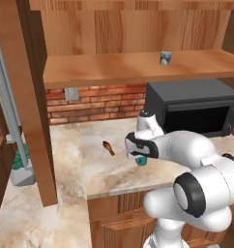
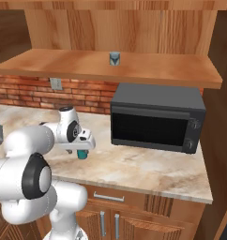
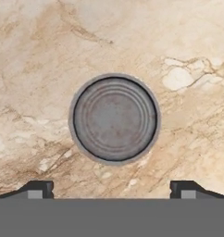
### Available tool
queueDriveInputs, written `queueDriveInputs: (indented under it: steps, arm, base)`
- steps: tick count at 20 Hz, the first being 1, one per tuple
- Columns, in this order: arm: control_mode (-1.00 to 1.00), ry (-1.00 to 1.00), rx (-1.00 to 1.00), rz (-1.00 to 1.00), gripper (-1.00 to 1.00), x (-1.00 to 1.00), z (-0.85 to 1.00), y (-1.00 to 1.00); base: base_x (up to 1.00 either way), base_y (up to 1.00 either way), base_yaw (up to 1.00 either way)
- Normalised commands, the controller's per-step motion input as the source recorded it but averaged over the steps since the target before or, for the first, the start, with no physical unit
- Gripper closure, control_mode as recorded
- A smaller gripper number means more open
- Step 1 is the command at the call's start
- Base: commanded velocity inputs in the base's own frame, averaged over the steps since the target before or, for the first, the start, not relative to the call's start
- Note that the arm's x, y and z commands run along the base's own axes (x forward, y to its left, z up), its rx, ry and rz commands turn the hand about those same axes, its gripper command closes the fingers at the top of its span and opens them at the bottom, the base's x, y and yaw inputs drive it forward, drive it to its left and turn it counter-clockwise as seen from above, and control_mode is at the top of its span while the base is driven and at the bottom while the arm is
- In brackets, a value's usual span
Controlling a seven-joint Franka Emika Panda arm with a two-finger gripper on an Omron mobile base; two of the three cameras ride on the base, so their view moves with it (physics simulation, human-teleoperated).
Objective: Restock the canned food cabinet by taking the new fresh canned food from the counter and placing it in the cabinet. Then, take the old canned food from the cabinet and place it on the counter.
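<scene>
A: Where is the teal can (image 3: 114, 119), and why does it sit so centrally in the hand view?

B: It stands upright on the marbled tabletop (image 3: 188, 41), seen lid-on. I hold my end effector (image 3: 112, 190) above and to one side of it, looking straight down, so the silver lid lies just above centre, toward 12 o'clock from the two fingertips (image 3: 40, 189). In the left base view the teal can (image 1: 141, 160) peeks out just under my hand.

A: State of the end effector?

B: Spread wide, one tip at 7 o'clock and one at 5 o'clock of the lid, neither touching it. The gap looks wider than the can, which I judge suits shifting over it, then descending to straddle it.

A: And the arm's pose?

B: Folded forward over the tabletop edge, elbow bulging low, wrist bent so the end effector (image 2: 80, 151) points down, at 9 o'clock from the microwave (image 2: 155, 116).

A: The other can?

B: The pale grey-blue can (image 2: 115, 58) stands upright on the cabinet (image 2: 134, 23) shelf, at 12 o'clock above the microwave, well apart from my hand. A small brown item (image 1: 109, 147) lies on the tabletop at 9 o'clock from my hand; I cannot tell what it is.
</scene>
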Motion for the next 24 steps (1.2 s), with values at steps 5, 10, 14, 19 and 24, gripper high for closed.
queueDriveInputs:
  steps: [5,10,14,19,24]
  arm:
    - [-1.0,0.0,0.01,0.0,-1.0,0.11,-0.13,0.0]
    - [-1.0,0.0,0.01,0.0,-1.0,0.1,-0.04,0.0]
    - [-1.0,0.0,0.0,0.0,-1.0,0.16,-0.05,0.03]
    - [-1.0,0.0,0.0,0.0,-1.0,0.19,-0.08,0.05]
    - [-1.0,0.0,0.0,0.0,-1.0,0.17,-0.1,0.01]
  base:
    - [0.0,0.0,0.0]
    - [0.0,0.0,0.0]
    - [0.0,0.0,0.0]
    - [0.0,0.0,0.0]
    - [0.0,0.0,0.0]
